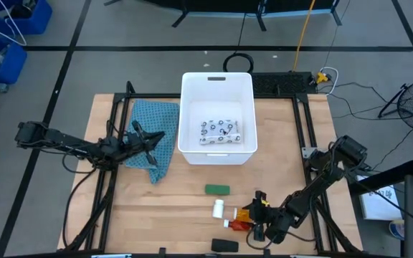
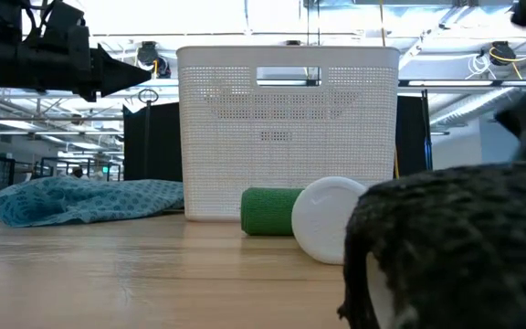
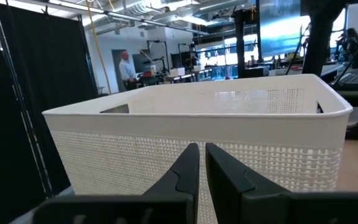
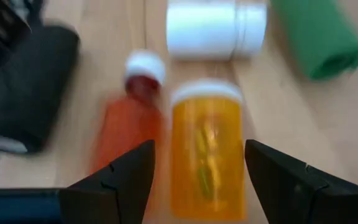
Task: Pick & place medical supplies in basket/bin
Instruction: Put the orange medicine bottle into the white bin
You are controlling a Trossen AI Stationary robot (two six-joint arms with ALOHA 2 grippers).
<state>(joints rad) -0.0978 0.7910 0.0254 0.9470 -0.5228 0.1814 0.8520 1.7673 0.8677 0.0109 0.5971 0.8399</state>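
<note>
The white tub point(image 1: 217, 86) stands at the table's far middle, and the speckled white pouch point(image 1: 219, 132) lies on its floor. Near the table's near edge lie the green block point(image 1: 217, 189), the small white bottle point(image 1: 219, 208), an amber bottle point(image 4: 207, 155), an orange-red bottle point(image 4: 129, 124) and the black oblong point(image 1: 226, 245). My right gripper point(image 4: 199, 149) is open low over these items, with a finger on either side of the amber bottle. My left gripper point(image 3: 199, 168) is shut above the teal cloth point(image 1: 153, 132), pointing at the tub's left wall point(image 3: 166, 149).
The teal cloth lies crumpled left of the tub. In the low view the black oblong point(image 2: 455, 247) fills the near right and the white bottle point(image 2: 331, 219) lies beside the green block point(image 2: 268, 210). Bare wood lies between the tub and the items. Blue crates point(image 1: 6, 36) sit off the table.
</note>
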